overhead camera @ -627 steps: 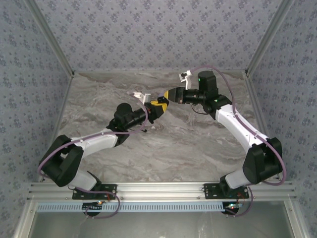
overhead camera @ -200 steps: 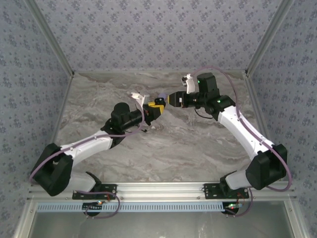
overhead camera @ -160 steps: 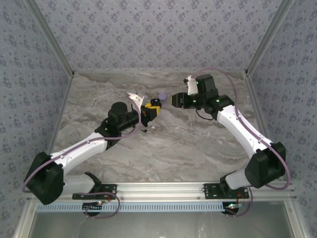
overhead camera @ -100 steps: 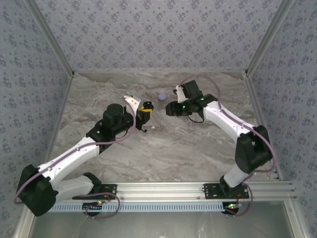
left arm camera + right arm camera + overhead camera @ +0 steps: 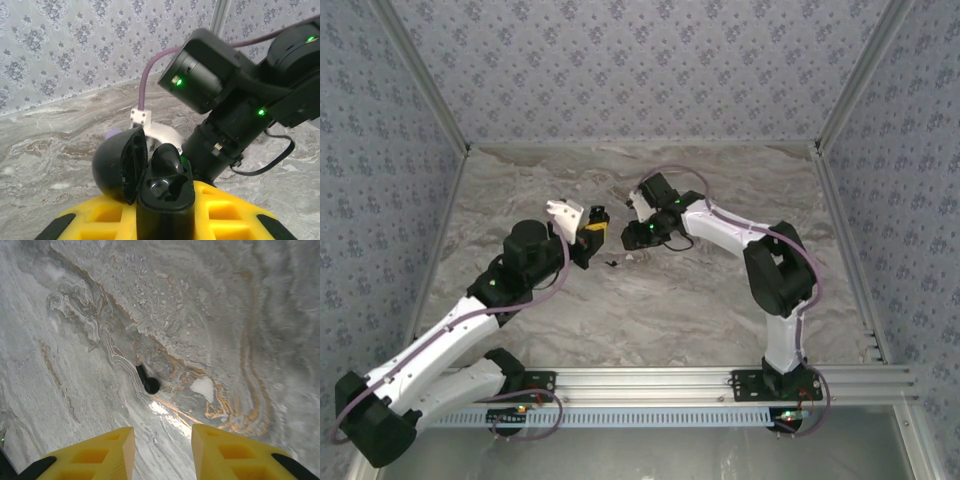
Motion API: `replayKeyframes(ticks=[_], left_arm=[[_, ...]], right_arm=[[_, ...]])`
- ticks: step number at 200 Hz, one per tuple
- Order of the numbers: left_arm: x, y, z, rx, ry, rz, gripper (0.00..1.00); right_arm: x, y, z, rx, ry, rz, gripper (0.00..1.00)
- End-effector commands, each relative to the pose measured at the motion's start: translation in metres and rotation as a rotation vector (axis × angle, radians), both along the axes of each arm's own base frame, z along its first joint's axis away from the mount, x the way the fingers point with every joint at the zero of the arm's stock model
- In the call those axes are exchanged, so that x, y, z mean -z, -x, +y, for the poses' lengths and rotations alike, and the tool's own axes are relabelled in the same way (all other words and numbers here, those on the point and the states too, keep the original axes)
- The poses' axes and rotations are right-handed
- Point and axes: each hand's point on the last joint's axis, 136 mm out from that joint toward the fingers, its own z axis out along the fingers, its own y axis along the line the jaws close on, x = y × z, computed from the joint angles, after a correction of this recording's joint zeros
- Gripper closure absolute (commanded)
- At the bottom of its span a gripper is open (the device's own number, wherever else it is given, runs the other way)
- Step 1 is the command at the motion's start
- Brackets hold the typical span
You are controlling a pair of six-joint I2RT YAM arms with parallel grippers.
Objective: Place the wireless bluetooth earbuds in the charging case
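A lilac object point(image 5: 114, 134) sits mostly hidden from us behind the open black case point(image 5: 165, 192); from above we find the dark earbud point(image 5: 611, 263) small but in sight.

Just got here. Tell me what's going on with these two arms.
The left end effector grips a black charging case with its lid hinged open. The right end effector points down at the marble table with its fingers apart and nothing between them. A black earbud lies loose on the table just ahead of it. That earbud has not yet been picked up or put in the case.
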Motion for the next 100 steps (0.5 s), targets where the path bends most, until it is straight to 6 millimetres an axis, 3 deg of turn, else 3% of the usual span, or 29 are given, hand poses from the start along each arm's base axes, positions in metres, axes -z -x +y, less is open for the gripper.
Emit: replayKeyframes(ticks=[1,100], left_arm=[[0.006,0.003,0.009,-0.027,-0.027,-0.001,0.78],[0.001,0.006,0.015,-0.039,-0.018,-0.013,0.78]], right_arm=[[0.004,0.002,0.017,-0.054,-0.016,0.014,0.65],[0.046,0.011,0.041,-0.128,0.077,0.067,0.67]])
